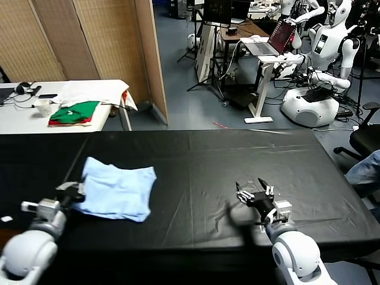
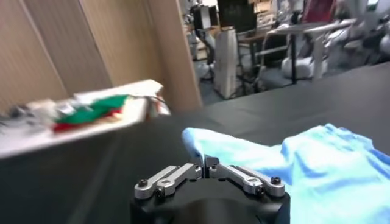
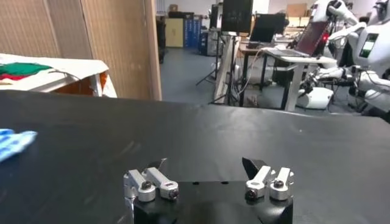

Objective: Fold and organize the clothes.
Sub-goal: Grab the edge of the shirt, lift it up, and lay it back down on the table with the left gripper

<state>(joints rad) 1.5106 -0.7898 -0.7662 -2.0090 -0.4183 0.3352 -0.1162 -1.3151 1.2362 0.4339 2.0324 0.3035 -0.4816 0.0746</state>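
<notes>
Both grippers are raised: left gripper [image 1: 76, 191] pinching the blue T-shirt's [image 1: 117, 190] edge, right gripper [image 1: 255, 191] gaping wide over the black table [image 1: 196, 178].

one pale blue t-shirt [image 1: 117, 191] lies on one black desk [image 1: 196, 178]. two grippers: the left gripper [image 1: 72, 191] and the right gripper [image 1: 254, 193]. far left, one white desk [image 1: 24, 116] carries one pile of green-and-red folded garments [image 1: 74, 113] and one white cup [image 1: 43, 107]. far right stands one white robot [image 1: 323, 53].
</notes>
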